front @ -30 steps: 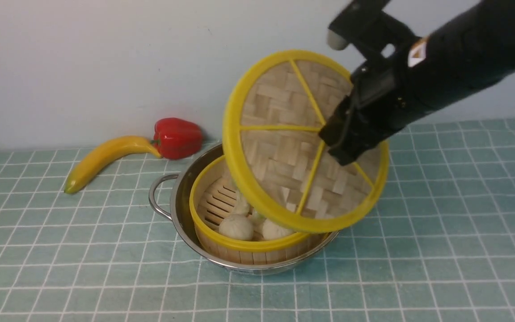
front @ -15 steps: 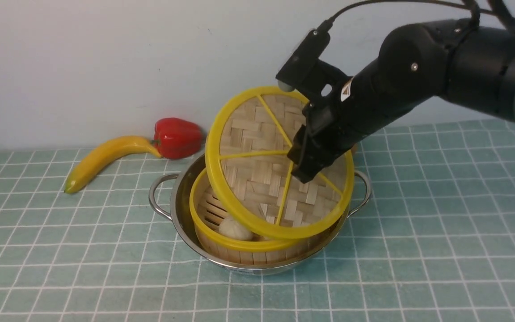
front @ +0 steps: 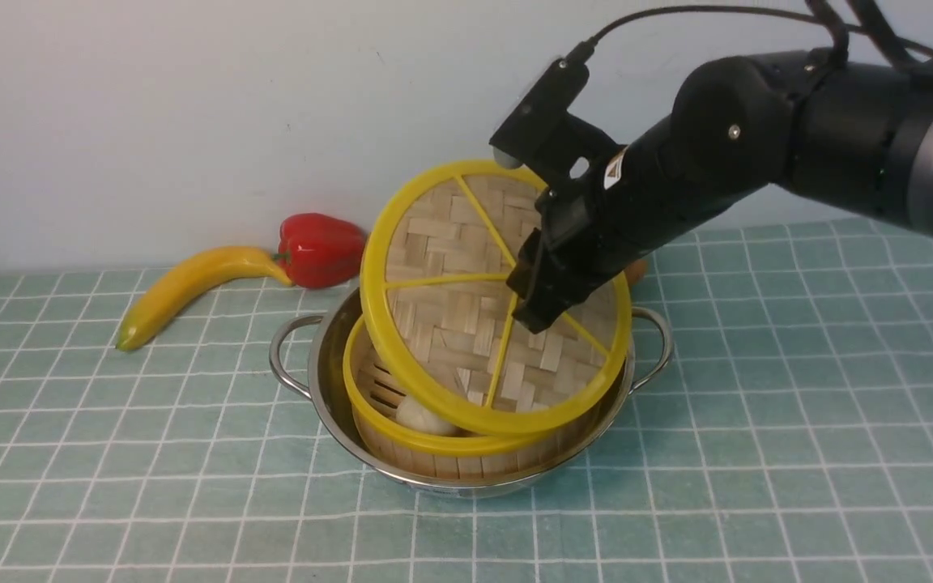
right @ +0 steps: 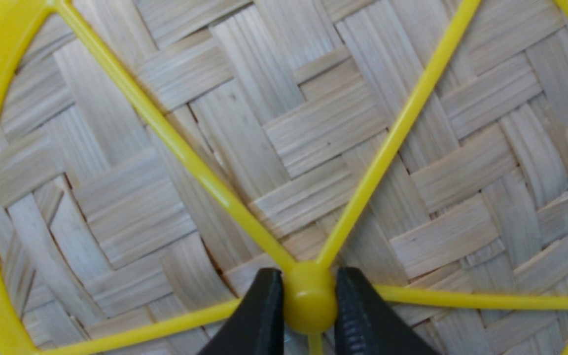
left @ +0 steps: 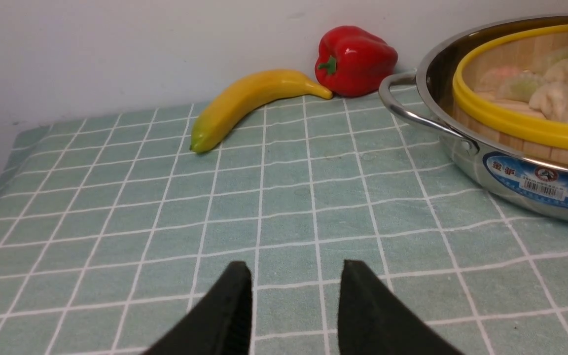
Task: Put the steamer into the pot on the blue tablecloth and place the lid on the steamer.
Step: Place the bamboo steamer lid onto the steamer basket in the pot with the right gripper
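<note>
Lid (front: pixel 450 324) was tilted over the steamer (front: pixel 434 444), near edge low at its rim, far edge raised. Right gripper (right: pixel 308 301) was clamped on the lid's knob (right: pixel 309 296). Steamer sat in the pot (front: pixel 325 380) on the blue tablecloth (front: pixel 758 421). Left gripper (left: pixel 295 281) hung parted and empty over the cloth.

Black right arm (front: pixel 701 162), small silver screw (front: pixel 730 129), thin black cable (front: pixel 677 10), tapered black jaws

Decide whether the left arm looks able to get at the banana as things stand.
Probably yes. The left pincer is open and empty, and only bare tablecloth lies between it and the banana; the pot stands clear of that path.
</note>
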